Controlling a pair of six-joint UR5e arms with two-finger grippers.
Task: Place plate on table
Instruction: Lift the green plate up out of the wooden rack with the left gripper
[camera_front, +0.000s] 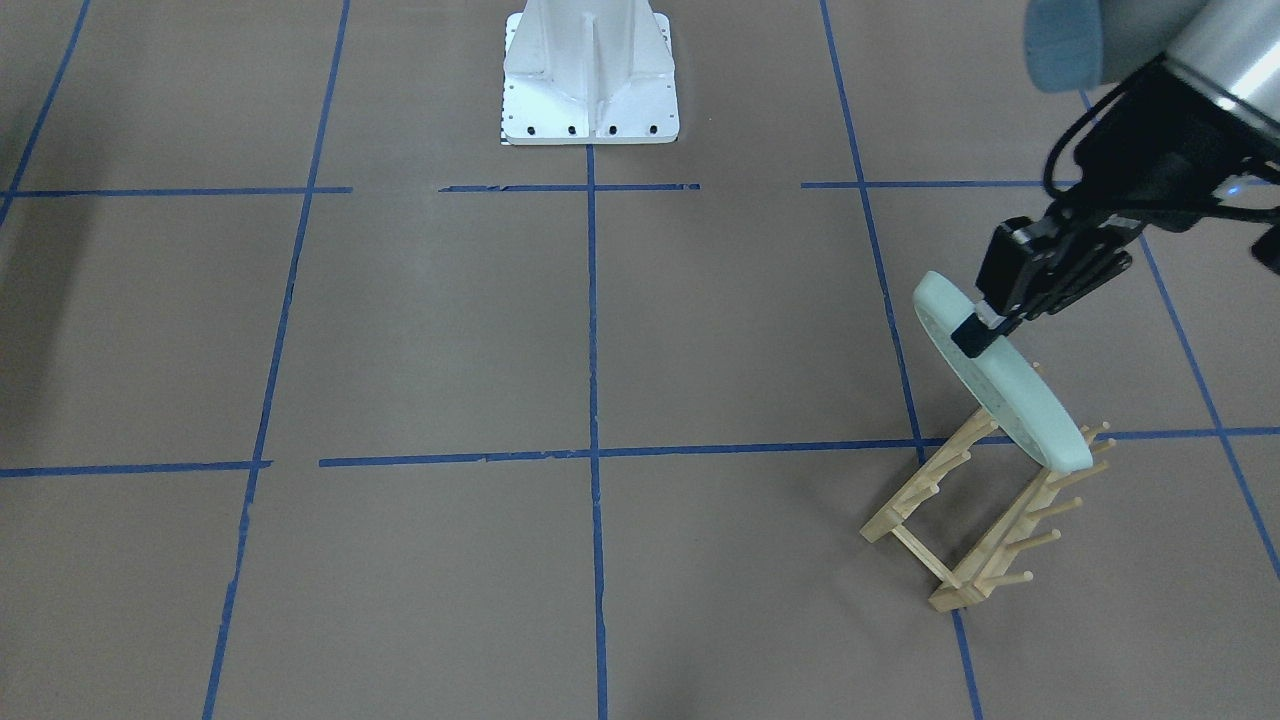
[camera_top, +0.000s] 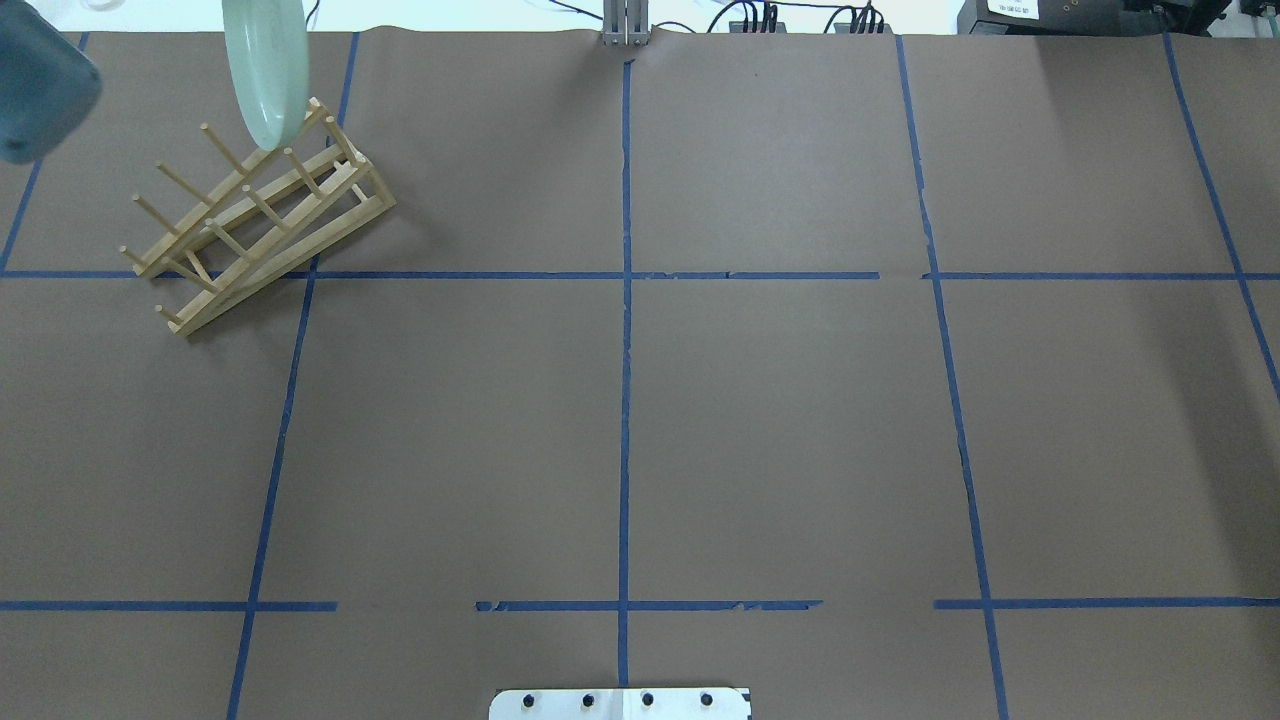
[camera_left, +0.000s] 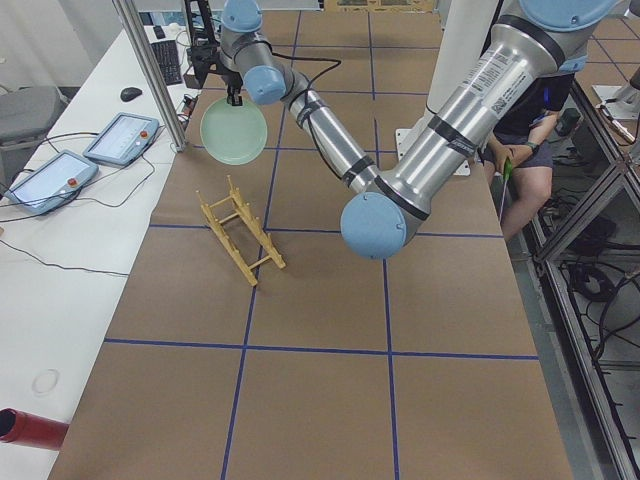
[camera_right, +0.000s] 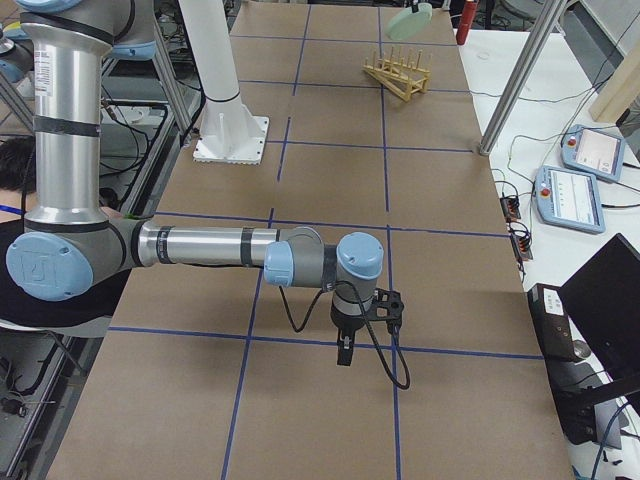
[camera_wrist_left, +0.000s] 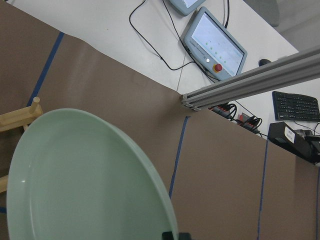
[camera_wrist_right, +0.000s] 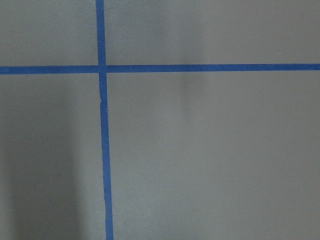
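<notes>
The pale mint-green plate stands on edge in the air, its lower rim just above the far end of the wooden peg rack. It also shows in the overhead view, the left side view and the left wrist view. My left gripper is shut on the plate's upper rim. My right gripper hangs low over the brown table, far from the plate; I cannot tell whether it is open or shut.
The rack lies at the table's far left corner. The white robot base stands at the near edge. Operator tablets and cables lie on a white bench beyond the table's end.
</notes>
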